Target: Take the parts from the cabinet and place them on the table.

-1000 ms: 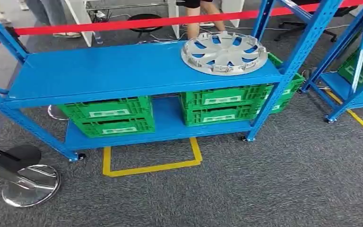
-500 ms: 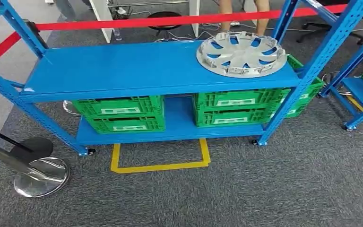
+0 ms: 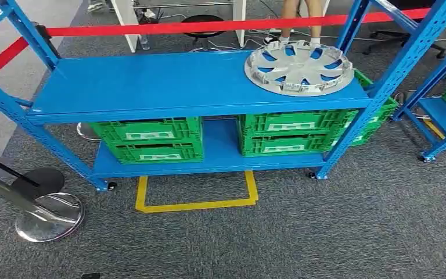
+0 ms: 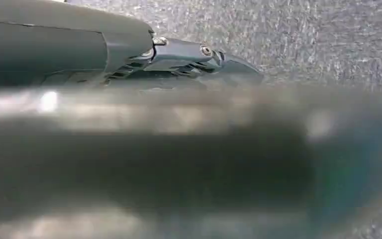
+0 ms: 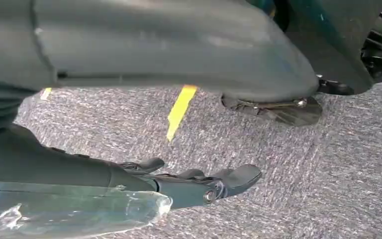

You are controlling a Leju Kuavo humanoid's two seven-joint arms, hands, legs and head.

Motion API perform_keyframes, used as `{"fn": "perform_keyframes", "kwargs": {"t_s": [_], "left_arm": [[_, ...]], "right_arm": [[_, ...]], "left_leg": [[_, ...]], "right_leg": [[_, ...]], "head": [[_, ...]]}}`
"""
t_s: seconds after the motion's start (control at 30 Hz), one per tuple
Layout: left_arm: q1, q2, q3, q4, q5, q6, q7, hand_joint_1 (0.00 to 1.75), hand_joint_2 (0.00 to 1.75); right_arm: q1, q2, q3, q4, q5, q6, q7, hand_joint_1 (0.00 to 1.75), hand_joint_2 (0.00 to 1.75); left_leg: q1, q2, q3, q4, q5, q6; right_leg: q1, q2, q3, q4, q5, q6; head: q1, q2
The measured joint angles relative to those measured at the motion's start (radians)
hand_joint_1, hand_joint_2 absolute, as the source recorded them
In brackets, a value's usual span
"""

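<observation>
From the head view, a silver plastic wheel cover with curved spokes lies flat on the right end of the top shelf of a blue metal shelving rack, partly overhanging the back edge near the rack's right rear post. On the lower shelf stand green plastic slatted crates in two stacks of two, one stack on the left and one on the right, each crate bearing a pale label whose writing is too small to read. A further green crate shows just behind the right front post. Yellow tape marks an open rectangle on the grey carpet in front of the rack, a chrome stanchion base sits at the lower left, and a red barrier belt runs behind the rack, with a person's legs beyond it. In the left wrist view, the left hand hangs over the carpet with its dark fingers lying straight and nothing in them; a blurred band covers the rest. In the right wrist view, the right hand hangs above the carpet, fingers loosely extended and apart, holding nothing, near a strip of yellow tape.
</observation>
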Motion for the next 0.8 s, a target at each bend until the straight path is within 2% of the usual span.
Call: {"fn": "perform_keyframes", "kwargs": {"t_s": [0.23, 0.37, 0.47, 0.6, 0.8], "left_arm": [[0.007, -0.003, 0.006, -0.031, -0.010, -0.003, 0.002, 0.00, 0.00], [0.035, -0.007, 0.009, -0.061, -0.042, -0.012, 0.046, 0.00, 0.00], [0.059, -0.008, 0.013, -0.062, -0.068, 0.036, 0.049, 0.00, 0.00], [0.047, 0.010, 0.024, 0.028, -0.090, 0.133, -0.010, 0.00, 0.00], [0.022, 0.028, 0.034, 0.113, -0.093, 0.147, -0.022, 0.00, 0.00]], "right_arm": [[0.000, -0.003, 0.000, 0.000, 0.000, 0.003, 0.001, 0.00, 0.00], [0.013, -0.024, 0.000, 0.000, -0.003, 0.011, 0.023, 0.00, 0.00], [0.029, -0.040, 0.000, 0.000, -0.011, 0.016, 0.037, 0.00, 0.00], [0.041, -0.052, 0.000, 0.001, -0.025, 0.004, 0.024, 0.00, 0.00], [0.045, -0.056, -0.008, 0.006, -0.032, -0.008, 0.018, 0.00, 0.00]], "left_leg": [[0.000, 0.000, 0.000, 0.000, 0.000, 0.000], [0.000, 0.000, 0.000, 0.000, -0.001, 0.002], [0.000, 0.000, 0.000, 0.000, -0.002, 0.003], [0.000, 0.000, 0.000, 0.000, -0.002, 0.003], [0.000, 0.000, 0.000, 0.000, -0.002, 0.004]], "right_leg": [[0.000, 0.000, 0.002, -0.004, 0.001, 0.001], [0.000, 0.000, 0.003, -0.006, 0.001, 0.002], [0.000, 0.000, 0.004, -0.008, 0.001, 0.002], [0.000, 0.000, 0.004, -0.009, 0.001, 0.002], [0.000, 0.000, 0.005, -0.010, 0.002, 0.004]], "head": [[0.000, 0.000], [0.000, 0.000], [0.000, 0.000], [0.001, 0.000], [0.000, 0.000]]}}
